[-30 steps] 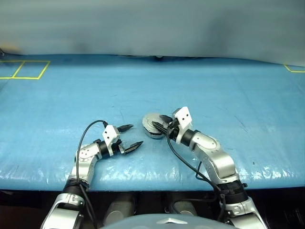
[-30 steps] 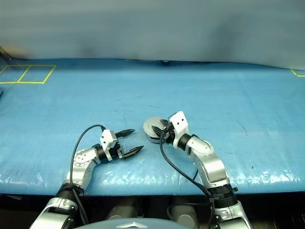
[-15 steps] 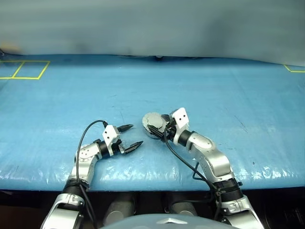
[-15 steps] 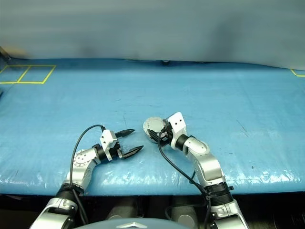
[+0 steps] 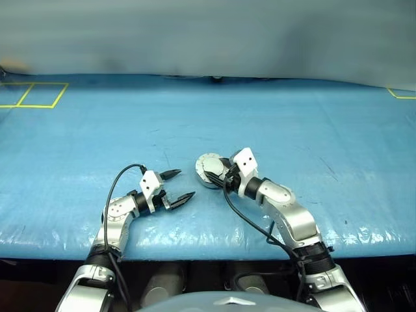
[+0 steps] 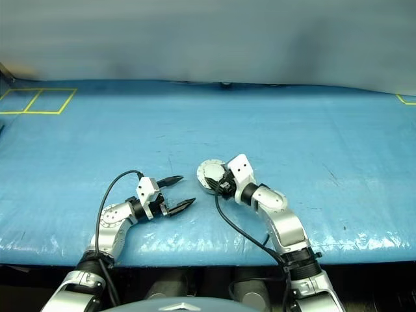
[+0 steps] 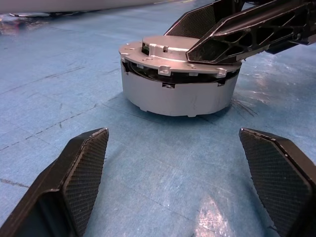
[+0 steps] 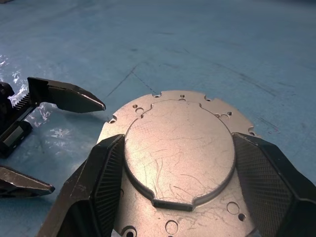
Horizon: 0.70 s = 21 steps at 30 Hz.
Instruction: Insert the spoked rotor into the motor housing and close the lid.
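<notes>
Motor housing point(image 5: 209, 173), a round shallow silver metal case, sits just left of centre in your left eye view, on the blue plastic-covered table point(image 5: 325, 130). Its lid point(image 8: 180, 153), a plain grey metal disc with a raised circle and small rim holes, lies down on top of the case; your left wrist view shows a thin dark seam under its rim. Your right gripper point(image 5: 221, 174) reaches in from the lower right, its two black fingers point(image 8: 106, 175) spread wide over the lid, one at each side of the raised circle. Whether they press on it, you cannot tell. Your left gripper point(image 5: 177, 185) waits lower left of the housing, apart from it, jaws wide and empty.
</notes>
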Each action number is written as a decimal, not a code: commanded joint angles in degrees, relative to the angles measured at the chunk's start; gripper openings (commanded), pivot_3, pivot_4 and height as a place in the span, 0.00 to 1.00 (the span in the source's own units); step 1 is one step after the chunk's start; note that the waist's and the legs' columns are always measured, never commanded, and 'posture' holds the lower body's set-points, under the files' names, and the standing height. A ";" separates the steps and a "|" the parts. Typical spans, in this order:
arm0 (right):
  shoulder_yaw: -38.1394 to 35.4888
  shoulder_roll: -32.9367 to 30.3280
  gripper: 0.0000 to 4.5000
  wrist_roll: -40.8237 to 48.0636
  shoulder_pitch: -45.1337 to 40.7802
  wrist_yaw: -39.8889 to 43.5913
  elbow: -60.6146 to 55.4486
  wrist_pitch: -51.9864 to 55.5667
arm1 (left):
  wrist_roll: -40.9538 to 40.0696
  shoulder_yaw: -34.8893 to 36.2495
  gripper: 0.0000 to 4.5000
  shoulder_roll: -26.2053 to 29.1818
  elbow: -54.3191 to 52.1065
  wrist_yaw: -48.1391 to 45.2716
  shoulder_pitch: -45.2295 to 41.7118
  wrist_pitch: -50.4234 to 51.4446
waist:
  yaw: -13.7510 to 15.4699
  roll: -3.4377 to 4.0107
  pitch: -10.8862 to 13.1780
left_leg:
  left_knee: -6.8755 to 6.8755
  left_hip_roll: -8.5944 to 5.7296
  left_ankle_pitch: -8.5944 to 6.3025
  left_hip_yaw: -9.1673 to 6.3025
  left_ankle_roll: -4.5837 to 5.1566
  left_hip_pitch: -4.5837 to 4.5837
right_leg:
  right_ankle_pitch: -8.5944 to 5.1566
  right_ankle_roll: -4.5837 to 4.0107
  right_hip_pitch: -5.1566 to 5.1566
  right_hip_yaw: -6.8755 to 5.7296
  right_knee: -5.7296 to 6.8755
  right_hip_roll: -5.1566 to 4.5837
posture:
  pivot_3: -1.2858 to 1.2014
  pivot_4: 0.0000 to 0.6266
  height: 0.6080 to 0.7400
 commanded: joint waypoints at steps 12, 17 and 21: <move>1.25 -1.14 0.67 -1.09 -2.50 0.54 1.12 3.57 | -0.29 -0.37 1.00 -0.38 -1.69 0.13 0.54 0.41 | -0.03 0.00 0.00 | -0.02 0.00 0.00 0.00 0.01 0.02 | 0.00 0.00 0.01 0.00 -0.01 0.00 | 0.52 0.24 1.00; 1.83 -1.00 0.67 -1.93 -2.48 0.07 2.40 4.41 | -0.33 -0.45 1.00 -0.29 -1.89 0.27 0.71 0.51 | -0.04 0.00 0.00 | 0.01 0.01 -0.01 0.00 0.00 0.17 | 0.00 0.00 0.21 0.00 -0.02 0.00 | 0.52 0.24 1.00; 2.74 -1.59 0.67 -2.81 -2.68 -0.09 3.40 5.38 | -0.35 -0.46 1.00 -0.22 -1.95 0.27 0.69 0.58 | -0.07 0.00 0.00 | 0.00 0.02 -0.02 0.00 -0.01 0.38 | -0.03 0.00 0.42 -0.01 -0.03 0.00 | 0.52 0.24 1.00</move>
